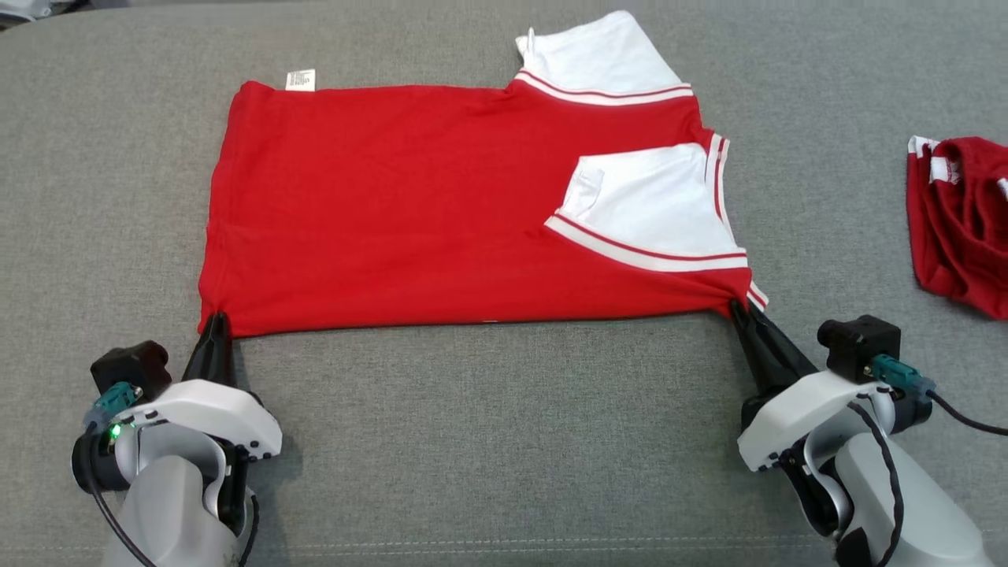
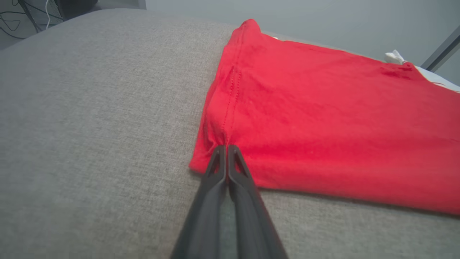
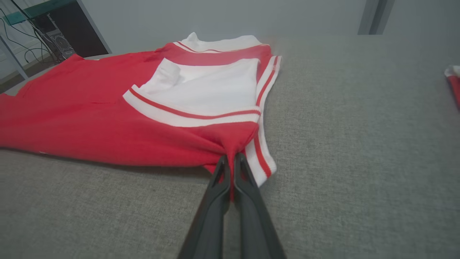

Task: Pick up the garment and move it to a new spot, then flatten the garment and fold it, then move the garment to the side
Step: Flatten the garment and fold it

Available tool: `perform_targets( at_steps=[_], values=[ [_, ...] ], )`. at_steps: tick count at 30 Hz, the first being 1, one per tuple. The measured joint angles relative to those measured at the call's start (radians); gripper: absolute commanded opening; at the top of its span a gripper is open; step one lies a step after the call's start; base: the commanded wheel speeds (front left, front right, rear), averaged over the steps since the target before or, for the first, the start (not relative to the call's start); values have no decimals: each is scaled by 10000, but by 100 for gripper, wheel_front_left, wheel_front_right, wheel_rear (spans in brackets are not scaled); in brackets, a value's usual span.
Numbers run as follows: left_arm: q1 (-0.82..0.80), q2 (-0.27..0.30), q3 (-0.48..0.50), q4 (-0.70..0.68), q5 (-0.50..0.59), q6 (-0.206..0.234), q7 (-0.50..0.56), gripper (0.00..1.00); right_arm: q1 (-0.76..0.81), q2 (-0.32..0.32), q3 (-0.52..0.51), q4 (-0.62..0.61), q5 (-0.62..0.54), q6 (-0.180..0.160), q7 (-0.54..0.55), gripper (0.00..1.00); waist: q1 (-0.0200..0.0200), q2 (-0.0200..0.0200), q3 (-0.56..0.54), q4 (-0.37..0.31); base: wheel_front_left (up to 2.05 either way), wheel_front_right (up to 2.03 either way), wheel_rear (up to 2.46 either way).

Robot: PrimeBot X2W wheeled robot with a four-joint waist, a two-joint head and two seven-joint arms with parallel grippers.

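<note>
Red jersey [image 1: 441, 213] with white striped-trim sleeves lies flat, centre of grey fabric surface [image 1: 488, 441]. Left gripper [image 1: 216, 321] clamped tight on near-left corner, right gripper [image 1: 739, 309] likewise on near-right. Head view adds crumpled red garment [image 1: 961, 220] at right; white label [image 1: 300, 79] at far-left corner, print unreadable.

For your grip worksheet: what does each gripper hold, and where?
The red shirt: left gripper pinches its near hem corner, right gripper its near corner beside the striped trim.

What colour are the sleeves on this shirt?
The sleeves are white with red-striped edging, clearest in the head view.
</note>
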Motion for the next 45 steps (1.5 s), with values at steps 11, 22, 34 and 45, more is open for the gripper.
perform_targets(
  at_steps=[11,22,34,45],
  values=[
    [958,56,138,414,343,96,15,0,860,-54,633,77,487,0,2,0,0,0,-1118,-54,0,0,0],
    [1939,58,119,711,506,190,17,0,1937,-270,1319,130,920,0,2,0,0,0,-2172,85,0,0,0],
    [2004,50,4,500,506,207,27,100,1891,-408,1561,88,1024,0,2,32,0,1,-1808,170,0,0,0],
    [1914,10,-2,63,500,431,27,100,1556,-650,706,-107,1154,-2,2,100,0,0,-1720,147,0,0,0]
  ],
)
